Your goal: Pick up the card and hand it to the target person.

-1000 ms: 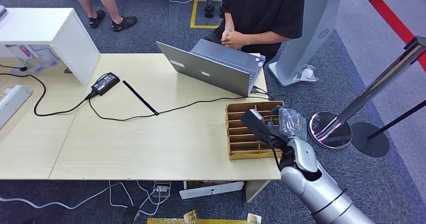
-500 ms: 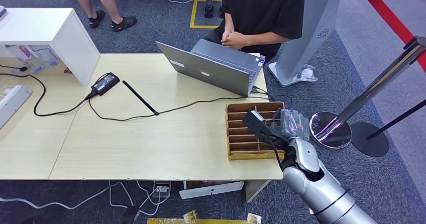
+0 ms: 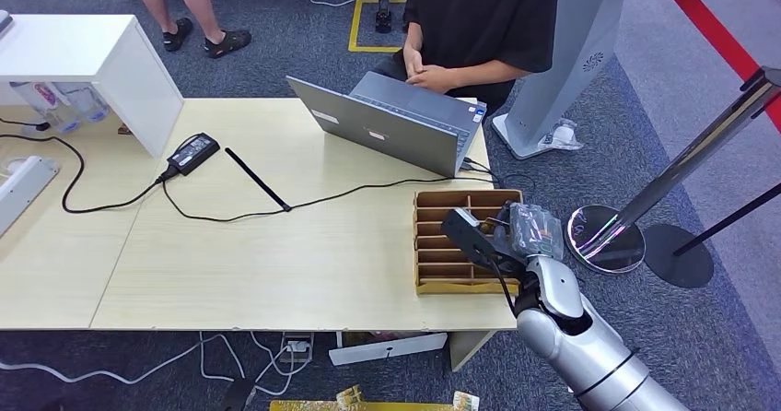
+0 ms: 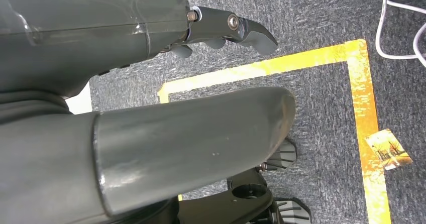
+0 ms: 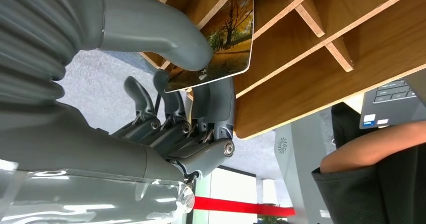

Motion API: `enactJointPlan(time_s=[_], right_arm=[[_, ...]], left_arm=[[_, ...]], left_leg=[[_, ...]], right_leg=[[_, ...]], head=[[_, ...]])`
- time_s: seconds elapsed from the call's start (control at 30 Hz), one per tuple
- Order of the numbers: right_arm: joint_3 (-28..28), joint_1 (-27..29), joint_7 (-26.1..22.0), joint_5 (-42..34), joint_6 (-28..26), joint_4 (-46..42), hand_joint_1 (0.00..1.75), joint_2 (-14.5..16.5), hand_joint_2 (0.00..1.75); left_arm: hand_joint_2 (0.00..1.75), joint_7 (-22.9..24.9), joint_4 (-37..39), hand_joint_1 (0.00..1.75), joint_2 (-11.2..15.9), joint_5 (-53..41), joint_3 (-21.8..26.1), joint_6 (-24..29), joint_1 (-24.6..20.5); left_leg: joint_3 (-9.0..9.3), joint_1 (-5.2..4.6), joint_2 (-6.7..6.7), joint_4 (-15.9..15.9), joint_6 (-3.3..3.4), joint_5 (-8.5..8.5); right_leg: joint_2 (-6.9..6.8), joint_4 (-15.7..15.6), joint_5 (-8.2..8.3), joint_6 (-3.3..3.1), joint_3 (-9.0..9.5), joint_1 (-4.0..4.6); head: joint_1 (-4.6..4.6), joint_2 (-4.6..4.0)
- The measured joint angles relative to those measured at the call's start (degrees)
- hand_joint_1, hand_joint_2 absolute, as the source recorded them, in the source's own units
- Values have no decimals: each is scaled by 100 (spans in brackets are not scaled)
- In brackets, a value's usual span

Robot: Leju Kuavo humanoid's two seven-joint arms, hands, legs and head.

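Right robot hand (image 5: 166, 83) pinches card (image 5: 221, 38) between thumb and fingers, over wooden divider box (image 3: 442, 245) at desk (image 3: 276, 264) edge. Left robot hand (image 4: 150, 83) hangs spread, holding nothing.

Bright, even overhead light falls on the bench (image 3: 230, 245), leaving only soft shadows. Glare streaks the chrome post base (image 3: 603, 238) and the glossy wrist cover (image 5: 100, 189). The close thumb (image 4: 191, 143) looms soft and slightly blurred.
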Motion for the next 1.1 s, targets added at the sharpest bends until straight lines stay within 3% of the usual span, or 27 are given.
enactJointPlan(time_s=[0.63,0.9,1.1], right_arm=[[-18,-1,-32,-22,-326,-93,148,11,175],[-116,-64,39,244,-288,-756,145,-139,175],[-264,-290,266,762,271,-1978,145,-460,175]], left_arm=[[0,-19,0,0,0,-16,0,2,6],[0,-70,0,0,0,37,1,7,47],[0,-156,0,0,6,103,3,11,115]], left_leg=[[0,0,0,2,0,0],[0,0,0,5,1,0],[0,0,1,9,1,1]], right_leg=[[0,0,1,1,1,0],[1,1,5,6,2,-1],[1,1,5,6,2,0]], head=[[0,0],[1,-1],[1,1]])
